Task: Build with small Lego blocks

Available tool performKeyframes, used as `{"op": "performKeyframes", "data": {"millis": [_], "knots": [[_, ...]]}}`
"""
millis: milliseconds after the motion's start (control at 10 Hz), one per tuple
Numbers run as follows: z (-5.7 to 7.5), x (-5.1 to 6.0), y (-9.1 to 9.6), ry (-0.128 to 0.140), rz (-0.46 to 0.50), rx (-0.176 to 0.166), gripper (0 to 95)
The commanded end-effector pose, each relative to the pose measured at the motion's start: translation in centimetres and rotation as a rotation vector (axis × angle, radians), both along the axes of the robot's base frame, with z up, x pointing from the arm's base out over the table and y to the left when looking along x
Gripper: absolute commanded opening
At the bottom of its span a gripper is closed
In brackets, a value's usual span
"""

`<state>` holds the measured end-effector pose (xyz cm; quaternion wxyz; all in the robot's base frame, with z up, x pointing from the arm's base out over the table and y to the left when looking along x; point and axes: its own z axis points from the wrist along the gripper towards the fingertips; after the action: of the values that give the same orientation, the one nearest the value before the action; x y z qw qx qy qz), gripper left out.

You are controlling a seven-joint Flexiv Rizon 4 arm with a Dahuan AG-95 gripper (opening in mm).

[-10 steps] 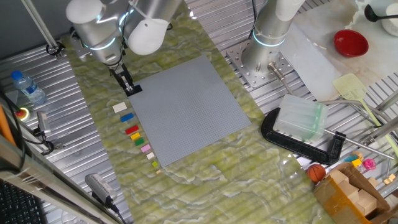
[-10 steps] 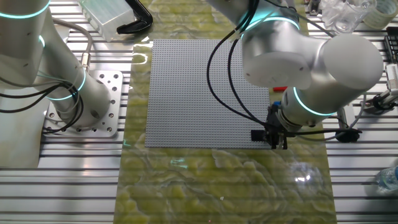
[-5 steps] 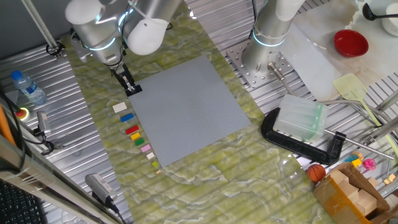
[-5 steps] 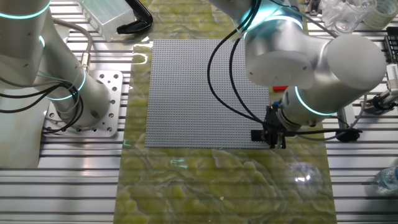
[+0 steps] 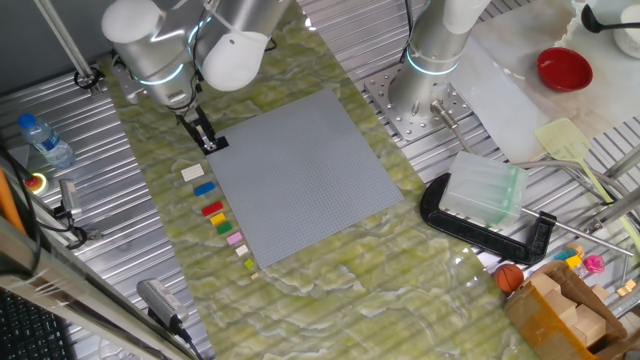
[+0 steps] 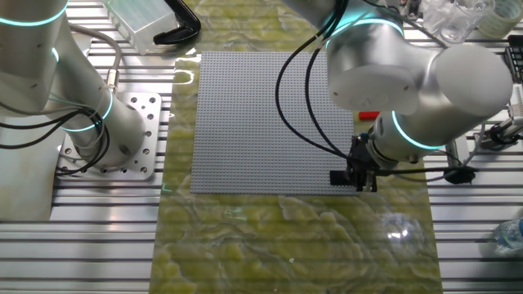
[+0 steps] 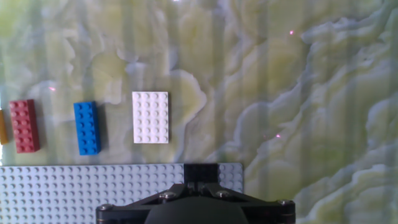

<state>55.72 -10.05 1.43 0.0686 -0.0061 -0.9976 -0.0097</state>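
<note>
My gripper (image 7: 200,182) is down at the corner of the grey baseplate (image 7: 74,193), shut on a black brick (image 7: 200,170) that sits on the plate's corner studs. One fixed view shows the gripper (image 5: 205,135) and the black brick (image 5: 217,143) at the plate's left corner; the other shows the gripper (image 6: 364,175) with the black brick (image 6: 337,176) sticking out to its left. Beside the plate lie a white brick (image 7: 150,117), a blue brick (image 7: 86,127) and a red brick (image 7: 23,125). The row (image 5: 212,209) runs on with green, yellow and pink bricks.
A second arm's base (image 5: 420,95) stands beyond the baseplate (image 5: 300,170). A black clamp with a clear box (image 5: 485,195), a red bowl (image 5: 564,68) and a water bottle (image 5: 45,140) sit around the marbled mat. Metal slats border the mat.
The arm's upper body has shifted slightly. The gripper stays at the baseplate corner, still holding the black brick.
</note>
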Motion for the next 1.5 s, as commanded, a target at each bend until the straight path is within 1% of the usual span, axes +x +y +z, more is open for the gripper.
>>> {"op": "performKeyframes", "data": {"millis": [100, 300, 600, 800, 1100, 1300, 1500], "knots": [[-1.1, 0.1, 0.1, 0.001, 0.000, -0.007, 0.0], [-2.4, 0.3, 0.1, -0.001, -0.004, -0.007, 0.0], [-3.8, 0.4, 0.2, 0.001, -0.004, -0.016, 0.0], [-4.4, 0.5, 0.3, 0.001, -0.005, -0.016, 0.0], [-4.6, 0.3, 0.4, 0.000, -0.003, -0.019, 0.0], [-4.3, 0.1, 0.4, 0.001, -0.001, -0.019, 0.0], [-4.0, -0.5, 0.3, 0.007, 0.005, -0.019, 0.0]]}}
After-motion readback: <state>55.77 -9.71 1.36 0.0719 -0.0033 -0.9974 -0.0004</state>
